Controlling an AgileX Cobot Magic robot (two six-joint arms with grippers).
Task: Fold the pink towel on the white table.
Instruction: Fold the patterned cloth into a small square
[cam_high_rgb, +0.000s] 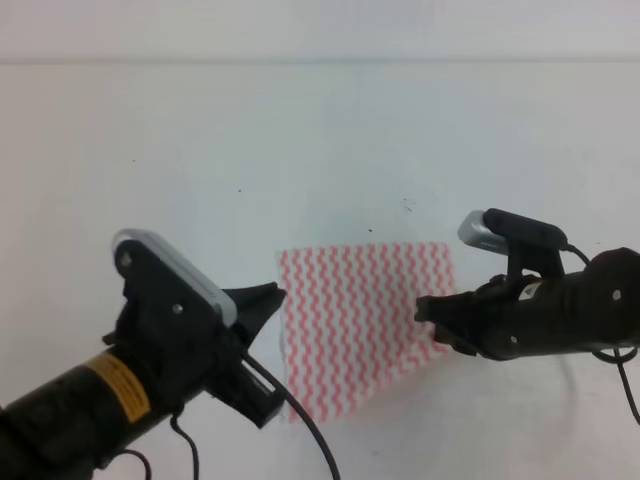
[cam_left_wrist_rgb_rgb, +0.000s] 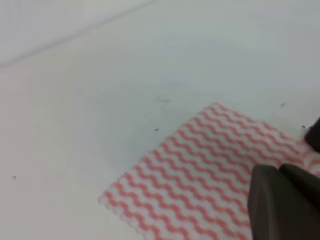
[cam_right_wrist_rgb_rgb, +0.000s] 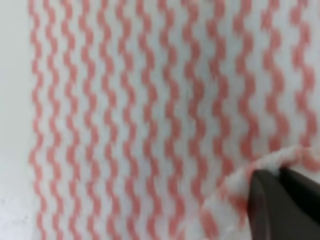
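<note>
The pink towel (cam_high_rgb: 360, 320) lies mostly flat near the middle of the white table (cam_high_rgb: 300, 140), its wavy stripes filling the right wrist view (cam_right_wrist_rgb_rgb: 125, 115). My right gripper (cam_high_rgb: 428, 310) is at the towel's right edge, shut on it; the pinched edge curls up over the fingertips (cam_right_wrist_rgb_rgb: 280, 200). My left gripper (cam_high_rgb: 268, 297) hovers over the towel's left edge with its fingers (cam_left_wrist_rgb_rgb: 280, 200) together and nothing held. In the left wrist view the towel (cam_left_wrist_rgb_rgb: 200, 175) lies flat beneath it.
A few tiny dark specks (cam_high_rgb: 408, 204) mark the table behind the towel. The table's far edge (cam_high_rgb: 320, 60) runs along the top of the exterior view. The left arm's cable (cam_high_rgb: 305, 430) hangs over the towel's near left corner.
</note>
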